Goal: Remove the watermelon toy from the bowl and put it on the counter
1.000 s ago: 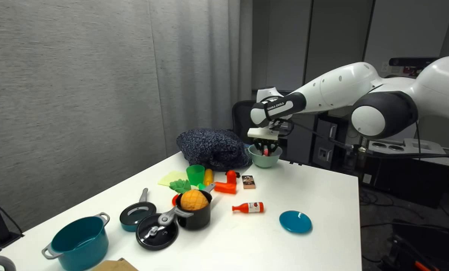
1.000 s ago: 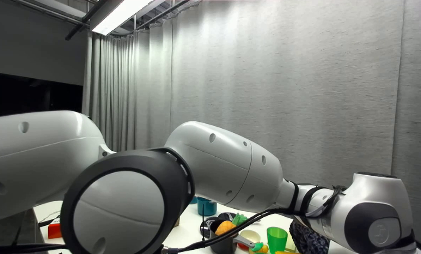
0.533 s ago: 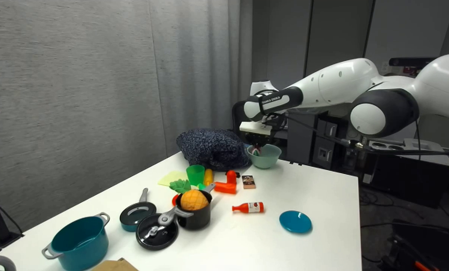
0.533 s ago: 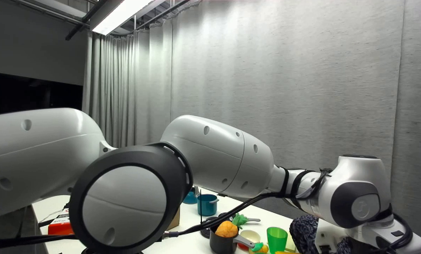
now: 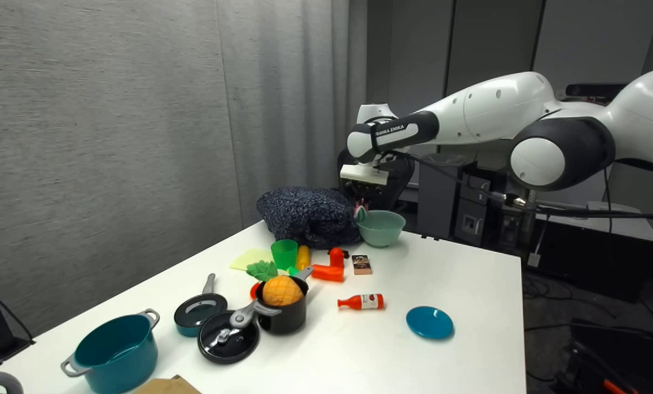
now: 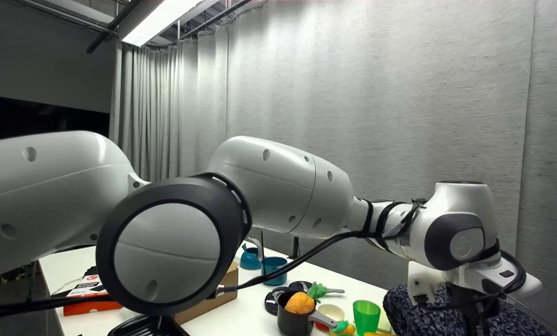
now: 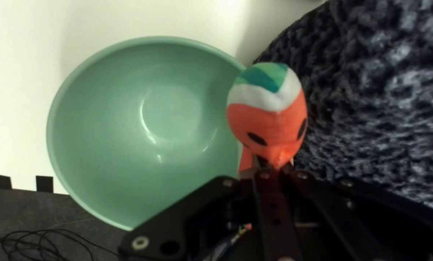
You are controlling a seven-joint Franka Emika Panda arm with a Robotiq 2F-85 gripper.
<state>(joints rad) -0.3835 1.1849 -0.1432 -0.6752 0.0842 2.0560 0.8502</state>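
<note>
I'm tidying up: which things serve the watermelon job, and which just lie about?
Job: rounded red-and-green fabric watermelon toy, held by the jaws; round mint-green bowl; white rectangular counter.

Lying about, among others: flat blue disc; slim red bottle; round black pot; translucent green cup; dark speckled bundle.

Pale grey curtain [image 6: 376, 116] hangs as a backdrop in both exterior views; in an exterior view a long ceiling light [image 6: 160, 21] glows near overhead pipes [image 6: 99, 42], with a black screen [image 6: 50, 120] on the dark wall [image 6: 40, 60]. A black chair [image 5: 406, 178] and a dark drawer unit [image 5: 472, 207] stand before grey panels [image 5: 490, 44], and black cables [image 7: 31, 243] lie looped on the dark floor [image 7: 17, 210].
</note>
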